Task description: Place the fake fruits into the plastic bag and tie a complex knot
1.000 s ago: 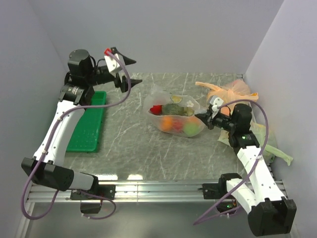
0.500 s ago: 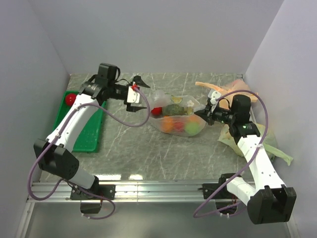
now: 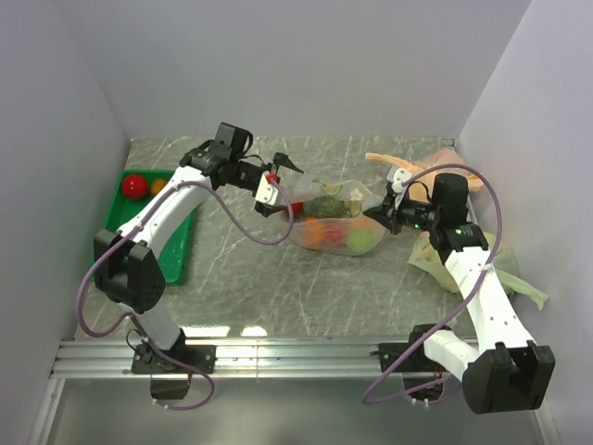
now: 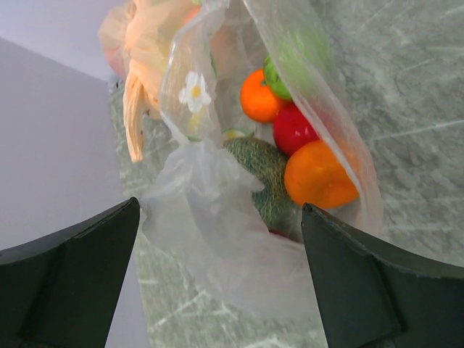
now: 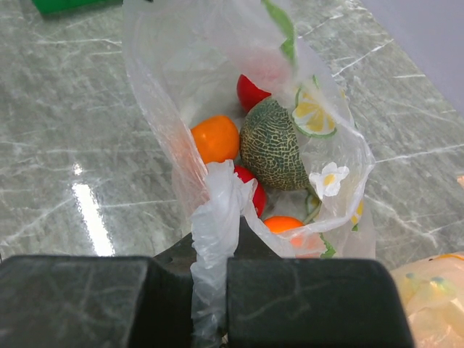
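The clear plastic bag point(image 3: 335, 222) lies mid-table, mouth open, holding several fake fruits: oranges point(image 4: 317, 174), a red ball point(image 4: 293, 130), a light green ball point(image 4: 284, 71) and the dull green netted piece point(image 5: 270, 143). My right gripper point(image 3: 376, 215) is shut on the bag's right handle, bunched between its fingers in the right wrist view point(image 5: 212, 239). My left gripper point(image 3: 285, 188) is open at the bag's left end; in the left wrist view point(image 4: 219, 214) the loose left handle point(image 4: 206, 217) lies between and ahead of the jaws, not gripped. A red ball point(image 3: 135, 184) and an orange ball point(image 3: 159, 185) sit in the tray.
A green tray point(image 3: 165, 246) lies at the left by the wall. An orange-tinted bag point(image 3: 428, 171) lies at the back right and a pale green bag point(image 3: 505, 273) beside the right arm. Walls close in the left, back and right.
My left arm has swung right from above the tray to the bag's left end, uncovering the balls in the tray. My right gripper has kept its hold on the handle.
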Robot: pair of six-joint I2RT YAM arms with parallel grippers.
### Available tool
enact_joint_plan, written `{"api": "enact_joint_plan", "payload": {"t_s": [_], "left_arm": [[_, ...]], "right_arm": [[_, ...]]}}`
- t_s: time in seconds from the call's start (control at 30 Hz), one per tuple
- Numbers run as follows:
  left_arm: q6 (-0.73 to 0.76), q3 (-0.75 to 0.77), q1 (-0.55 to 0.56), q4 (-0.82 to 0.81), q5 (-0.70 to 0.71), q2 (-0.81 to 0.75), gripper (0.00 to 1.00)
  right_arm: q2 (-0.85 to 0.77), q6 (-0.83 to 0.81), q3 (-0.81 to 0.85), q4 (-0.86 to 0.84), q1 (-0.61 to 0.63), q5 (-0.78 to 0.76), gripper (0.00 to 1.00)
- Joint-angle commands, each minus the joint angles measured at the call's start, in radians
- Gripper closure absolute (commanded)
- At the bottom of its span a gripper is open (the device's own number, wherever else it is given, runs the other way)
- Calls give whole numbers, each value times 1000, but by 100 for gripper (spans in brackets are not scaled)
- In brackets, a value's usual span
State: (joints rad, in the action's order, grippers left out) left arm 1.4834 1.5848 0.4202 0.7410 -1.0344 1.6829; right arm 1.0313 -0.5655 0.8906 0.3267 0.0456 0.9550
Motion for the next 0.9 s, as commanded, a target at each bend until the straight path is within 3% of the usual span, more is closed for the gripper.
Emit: {"api": "enact_joint_plan", "payload": {"t_s": [0.0,0.37,0.47,0.5,0.57,0.6,0.67,0.7,0.73,0.8,0.87], "left_arm": [[34,30,29,-75,-93,23,1],[-218,12,80,-294,-173,83,2],[-287,30,81,-333,-182,112,18],[-301,40,83,-331,-187,126,30],[-313,72,83,-318,-194,142,43],[-308,81,86,-287,-194,146,55],[-279,106,91,-243,-188,144,69],[-275,113,89,-201,-182,136,87],[-299,130,89,-184,-182,127,98],[-377,141,88,-183,-173,88,99],[-597,129,86,-259,-135,13,99]], "right_arm": [[6,-28,51,28,-7,10,100],[21,-20,57,31,-7,-1,100],[27,-28,64,43,-7,-4,100],[30,-30,65,43,-7,-5,100],[32,-28,70,43,-6,-12,100],[33,-27,73,41,-7,-13,100],[32,-13,74,34,-6,-15,100],[32,-5,73,29,-7,-15,100],[24,18,70,22,-7,-19,100],[16,41,64,-5,-6,-32,100],[4,102,57,-47,-7,-79,100]]}}
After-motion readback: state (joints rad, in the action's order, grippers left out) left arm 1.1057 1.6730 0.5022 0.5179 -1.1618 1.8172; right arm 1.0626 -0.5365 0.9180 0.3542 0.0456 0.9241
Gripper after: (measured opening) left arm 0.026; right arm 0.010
